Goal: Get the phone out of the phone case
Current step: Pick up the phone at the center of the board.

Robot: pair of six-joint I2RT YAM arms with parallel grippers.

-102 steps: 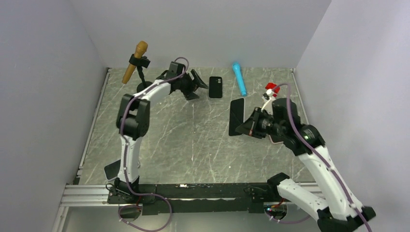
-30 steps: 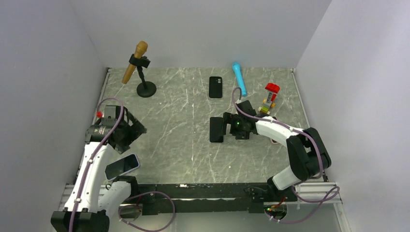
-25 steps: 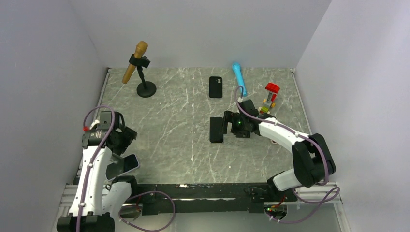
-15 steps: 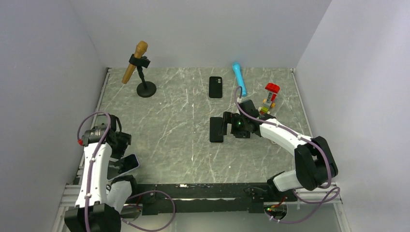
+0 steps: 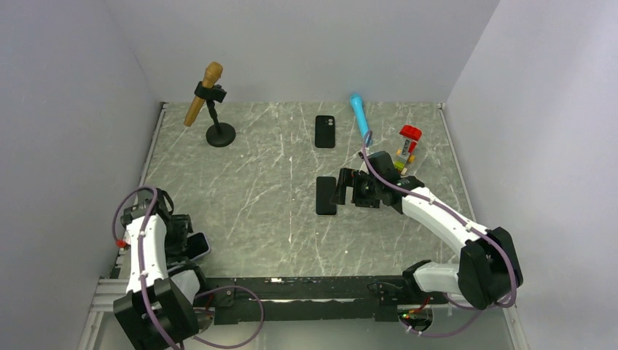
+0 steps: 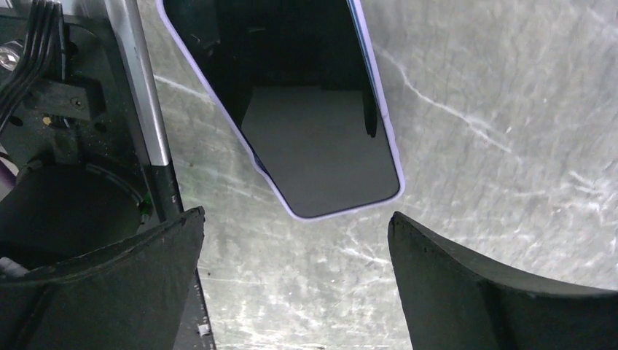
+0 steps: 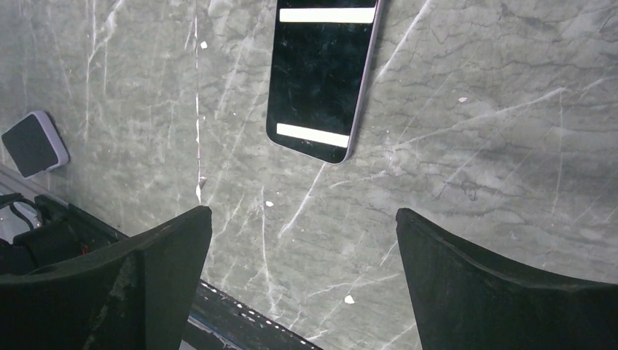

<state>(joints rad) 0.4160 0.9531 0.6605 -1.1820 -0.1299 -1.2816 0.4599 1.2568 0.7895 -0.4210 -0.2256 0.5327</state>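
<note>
At centre, the phone lies flat, long axis near–far, just left of the right gripper, the nearer arm, fingers wide and empty; phone case lies separate, farther back

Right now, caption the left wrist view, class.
Left fingers open above a lilac-rimmed phone at the edge of the marble table.

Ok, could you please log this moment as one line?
left gripper open over lilac-rimmed dark-screened phone, near-left corner | right gripper open over dark glossy phone, mid-table | black rectangular phone case far centre, lying free
</note>
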